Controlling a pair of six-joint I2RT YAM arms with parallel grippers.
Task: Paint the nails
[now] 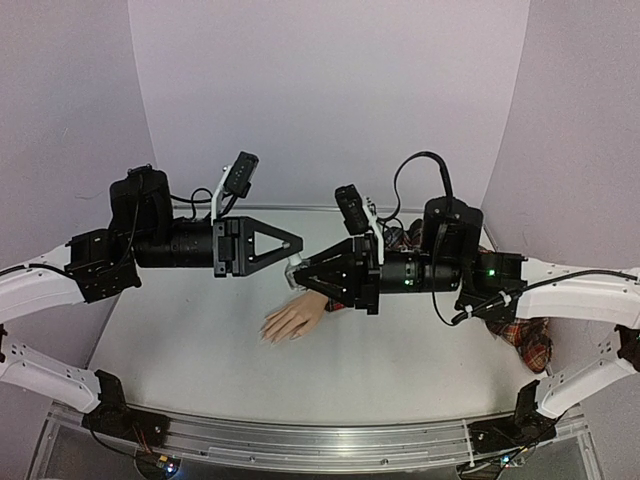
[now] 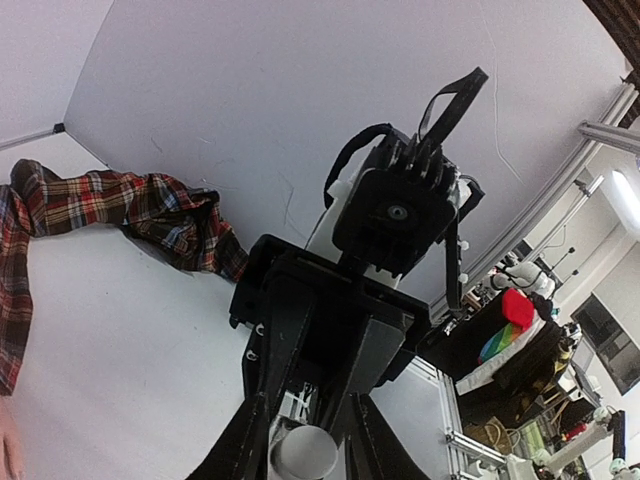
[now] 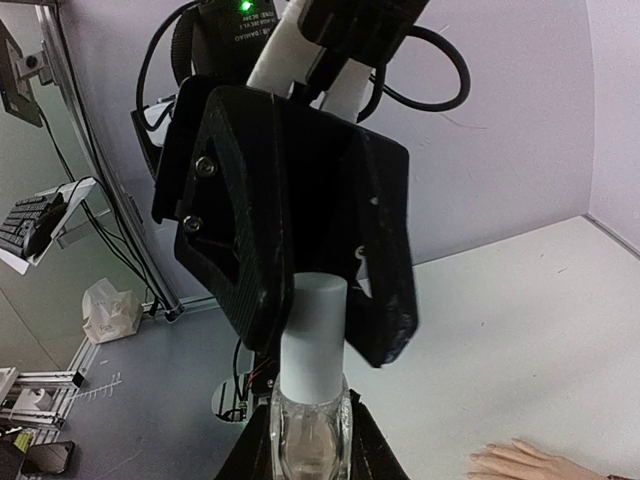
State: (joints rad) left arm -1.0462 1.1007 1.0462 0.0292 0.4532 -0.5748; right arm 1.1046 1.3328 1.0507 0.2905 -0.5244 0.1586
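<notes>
A small clear bottle (image 3: 312, 432) with a white cap (image 3: 314, 330) is held in mid-air. My right gripper (image 3: 312, 455) is shut on its glass body. My left gripper (image 3: 325, 340) comes from the opposite side and its fingers sit loosely on both sides of the cap (image 2: 303, 450). In the top view the two grippers (image 1: 298, 242) (image 1: 300, 276) meet tip to tip above the pale mannequin hand (image 1: 293, 320), which lies flat on the table. The hand's fingertips (image 3: 485, 462) show, but the nails are too small to make out. The red plaid sleeve (image 1: 525, 338) trails off to the right.
Pale walls close in the table on three sides. An aluminium rail (image 1: 320, 440) runs along the near edge. More plaid cloth (image 2: 120, 205) is bunched on the right side. Off the table stand a metal frame with colourful items (image 2: 505, 320) and a keyboard (image 3: 30, 215).
</notes>
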